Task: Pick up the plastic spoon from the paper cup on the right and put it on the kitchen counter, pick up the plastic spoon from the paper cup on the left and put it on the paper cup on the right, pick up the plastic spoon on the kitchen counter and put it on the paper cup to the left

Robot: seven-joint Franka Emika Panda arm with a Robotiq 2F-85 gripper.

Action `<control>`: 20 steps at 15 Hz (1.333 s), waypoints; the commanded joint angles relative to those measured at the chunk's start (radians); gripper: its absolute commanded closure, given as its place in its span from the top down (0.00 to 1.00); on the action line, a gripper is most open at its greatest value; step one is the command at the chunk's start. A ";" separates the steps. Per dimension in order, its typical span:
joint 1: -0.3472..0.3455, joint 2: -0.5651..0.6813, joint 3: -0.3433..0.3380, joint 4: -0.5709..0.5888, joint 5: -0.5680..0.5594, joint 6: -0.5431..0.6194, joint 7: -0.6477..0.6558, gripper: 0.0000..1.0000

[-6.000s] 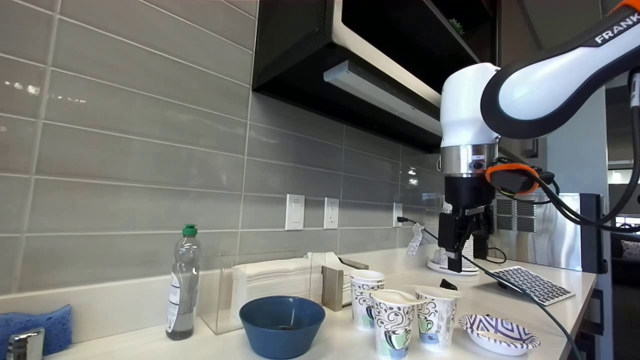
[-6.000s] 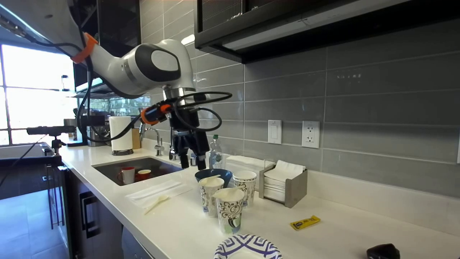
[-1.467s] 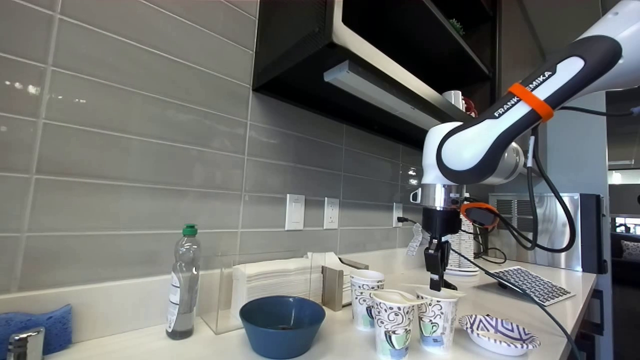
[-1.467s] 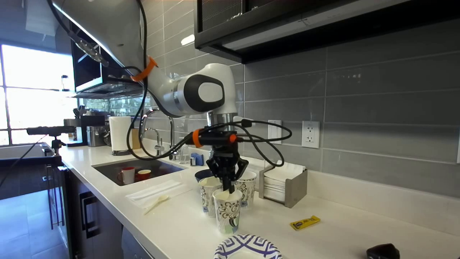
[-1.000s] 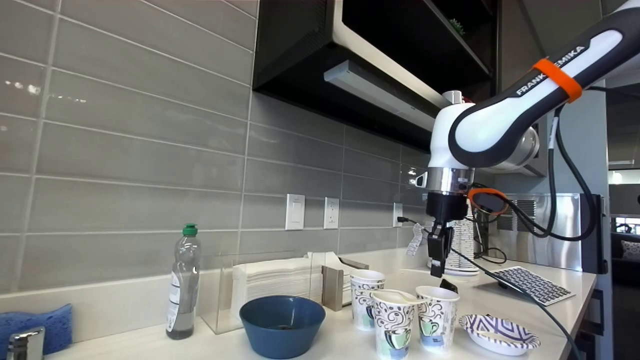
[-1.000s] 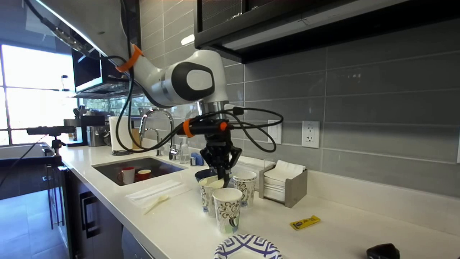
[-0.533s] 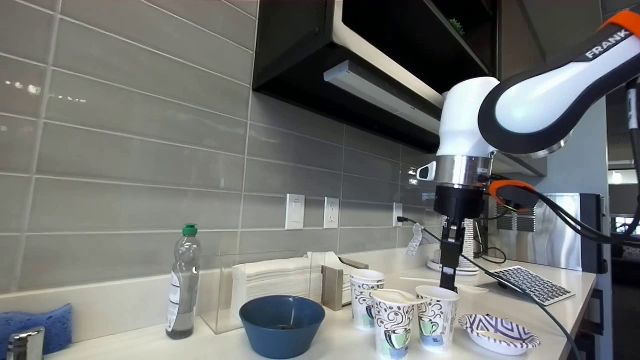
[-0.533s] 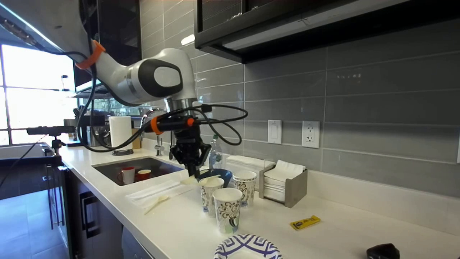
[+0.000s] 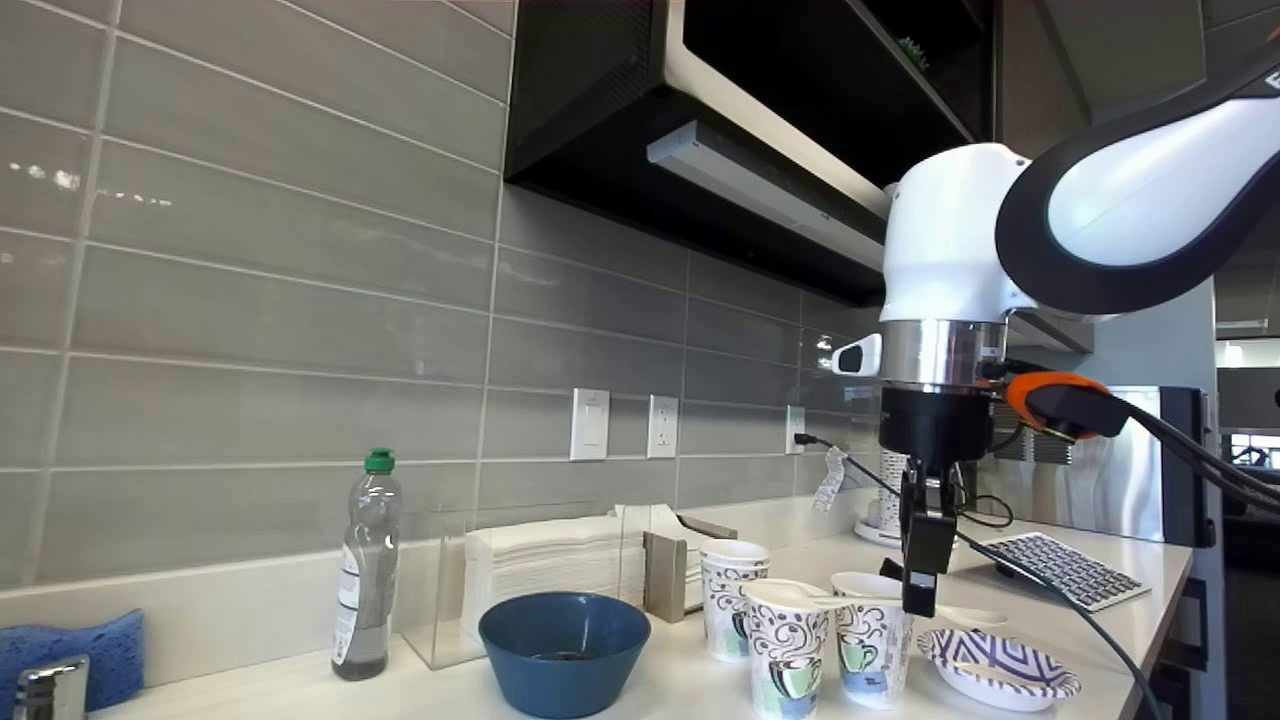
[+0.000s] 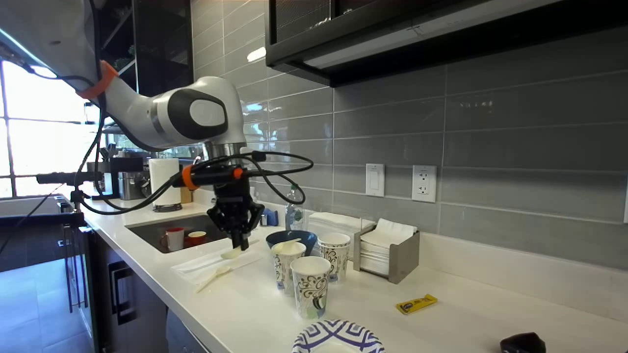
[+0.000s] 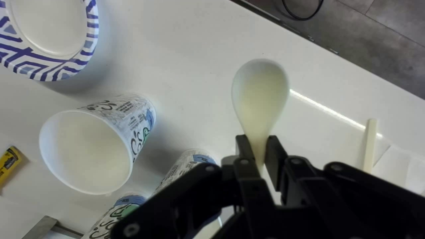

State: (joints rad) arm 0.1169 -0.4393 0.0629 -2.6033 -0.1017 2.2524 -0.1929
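My gripper (image 11: 258,142) is pinching the plastic spoon (image 11: 260,89) by its handle close to the bowl end, holding it roughly level above the kitchen counter (image 11: 186,46), its long axis pointing bowl-first toward that counter's front edge.

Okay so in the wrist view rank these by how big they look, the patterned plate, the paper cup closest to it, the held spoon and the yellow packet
Largest: paper cup and patterned plate, too close to rank, since the frame crops the plate.
Next: held spoon.
Smallest: yellow packet, also cropped.
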 commanded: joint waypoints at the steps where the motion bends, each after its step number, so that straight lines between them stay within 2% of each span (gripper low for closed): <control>1: 0.002 0.000 -0.002 0.001 -0.001 -0.002 0.001 0.04; 5: 0.087 0.036 -0.001 0.000 0.087 0.025 -0.089 0.04; 9: 0.135 0.088 0.032 -0.007 0.119 0.042 -0.071 0.04; 15: 0.114 0.189 0.079 -0.066 0.078 0.237 0.034 0.04; 20: 0.086 0.285 0.075 -0.078 0.072 0.333 0.082 0.04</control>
State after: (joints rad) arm 0.2321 -0.2080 0.1290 -2.6784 -0.0122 2.5317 -0.1495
